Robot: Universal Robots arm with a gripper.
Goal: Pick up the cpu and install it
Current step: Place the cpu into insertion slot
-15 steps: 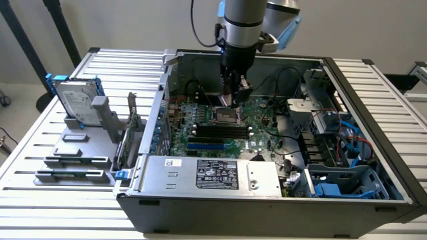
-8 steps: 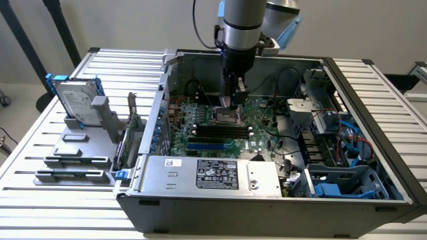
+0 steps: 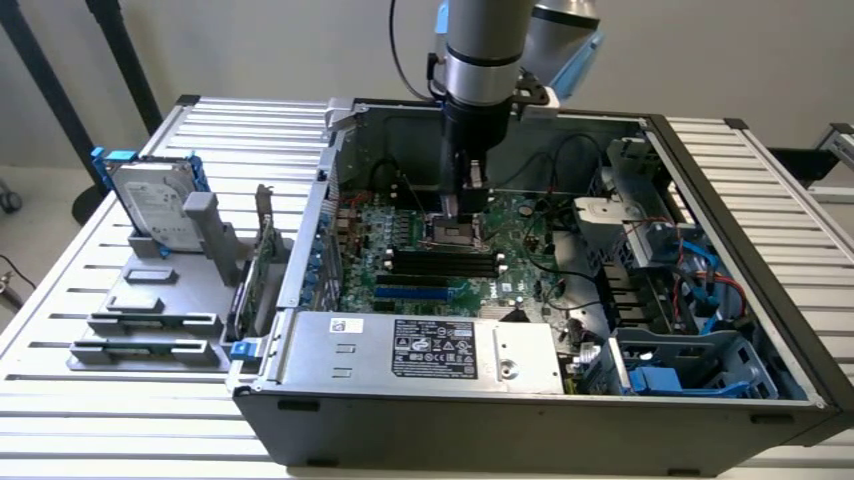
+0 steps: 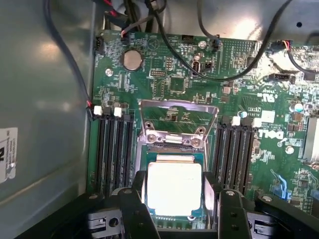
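The cpu [image 4: 173, 188], a small square chip with a bright silvery top, sits between my gripper's [image 4: 173, 201] two dark fingers [image 4: 138, 194], which press on its opposite edges. It hangs directly over the open socket on the green motherboard [image 4: 169, 84]. The socket's metal load plate [image 4: 178, 119] is flipped up behind it. I cannot tell whether the chip rests in the socket or hovers just above it. In the exterior view the gripper [image 3: 458, 218] reaches straight down into the open computer case [image 3: 534, 410], just over the socket [image 3: 451, 238].
Black memory slots [image 4: 113, 149] flank the socket on both sides. Black cables [image 4: 209, 74] loop over the board's far part. A grey power supply box [image 3: 427, 348] fills the case's front. On the exterior view's left, a hard drive with blue rails [image 3: 150, 205] stands on a grey holder.
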